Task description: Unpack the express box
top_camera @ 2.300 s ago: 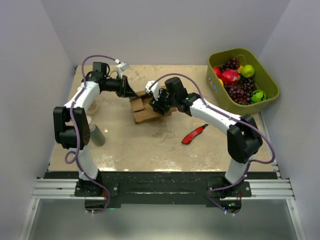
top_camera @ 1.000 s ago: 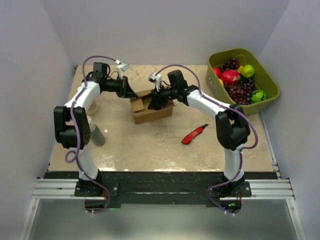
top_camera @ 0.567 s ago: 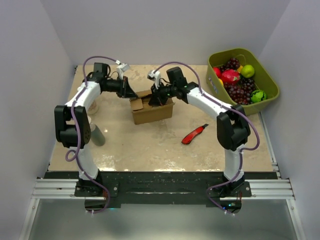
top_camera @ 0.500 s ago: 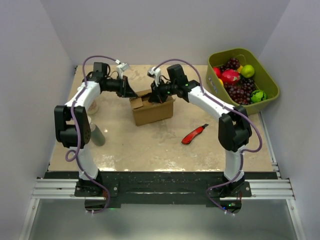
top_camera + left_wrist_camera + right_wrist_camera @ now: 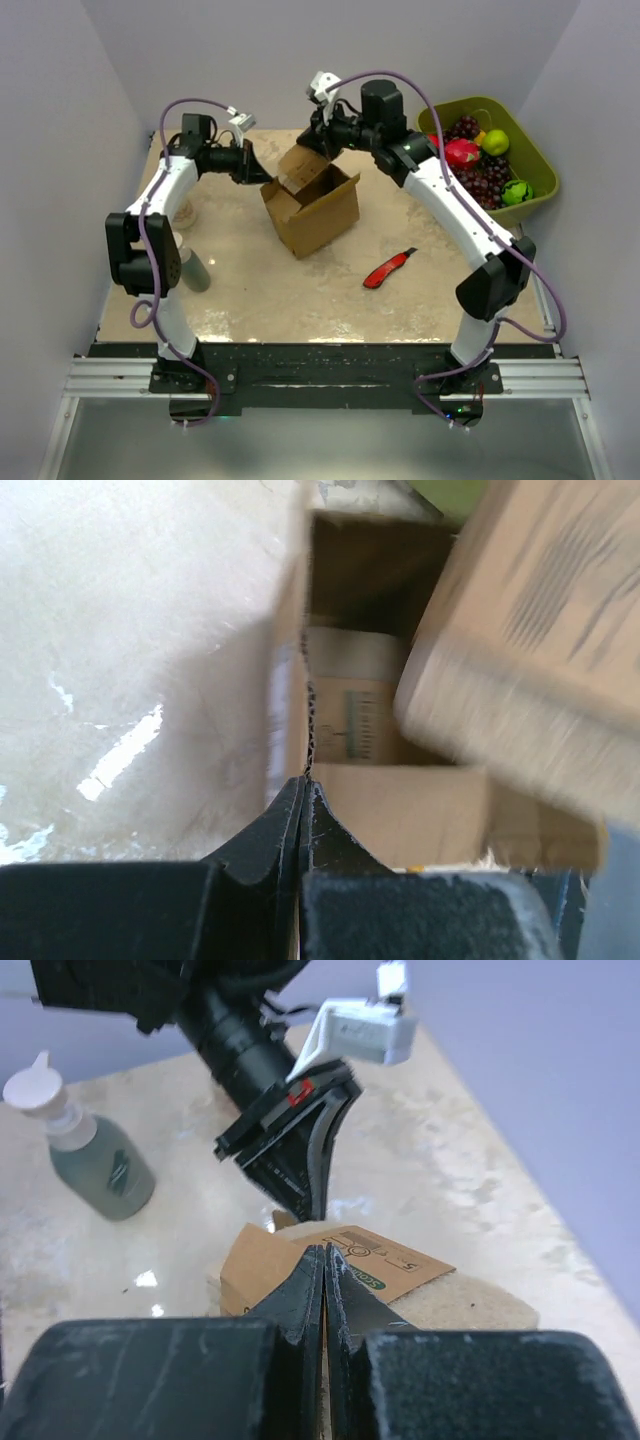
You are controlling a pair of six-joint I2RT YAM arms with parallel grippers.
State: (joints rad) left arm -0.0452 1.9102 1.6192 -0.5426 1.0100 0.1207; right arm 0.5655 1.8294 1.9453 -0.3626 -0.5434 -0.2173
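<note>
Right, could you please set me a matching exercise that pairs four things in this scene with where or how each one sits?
Things
1. express box
2. red utility knife
3. green bin
4. grey-green bottle

Descriptions
A. at the far right, filled with fruit
B. tilted and open, pinched by the left gripper
C. near the left edge of the table
D. lying flat, nearer the arm bases than the box and to its right

Pairs: 1-B, 2-D, 3-A, 4-C
</note>
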